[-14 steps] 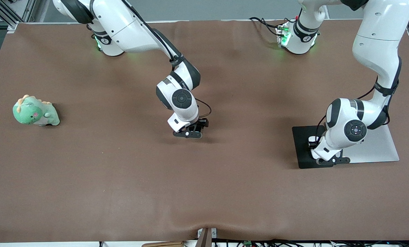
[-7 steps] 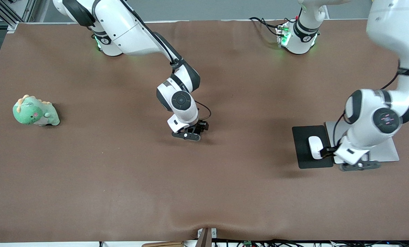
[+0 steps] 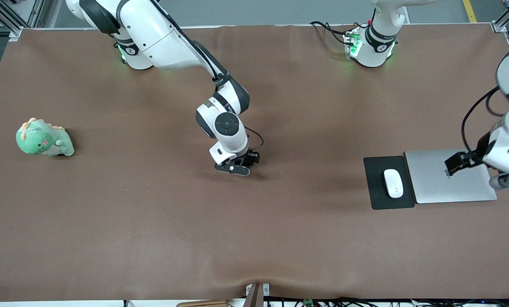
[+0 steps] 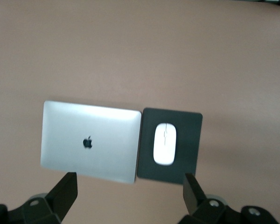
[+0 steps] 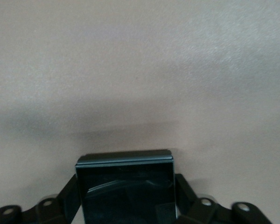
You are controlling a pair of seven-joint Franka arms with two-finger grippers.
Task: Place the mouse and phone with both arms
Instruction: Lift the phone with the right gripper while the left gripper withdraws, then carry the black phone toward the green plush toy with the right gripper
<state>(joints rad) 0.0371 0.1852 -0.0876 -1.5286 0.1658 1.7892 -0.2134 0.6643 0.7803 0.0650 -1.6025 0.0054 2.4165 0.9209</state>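
The white mouse lies on the dark mouse pad, toward the left arm's end of the table. In the left wrist view the mouse sits on the pad, well below the camera. My left gripper is open and empty, raised over the end of the laptop away from the pad; in its own view the jaws stand wide apart. My right gripper is low over the table's middle, shut on the black phone. In the front view the hand hides the phone.
A closed silver laptop lies beside the mouse pad; it also shows in the left wrist view. A green dinosaur plush sits toward the right arm's end. The brown table cover ripples at its front edge.
My left gripper has let go of the mouse on the pad, risen and swung away over the laptop. My right gripper with the phone has barely moved.
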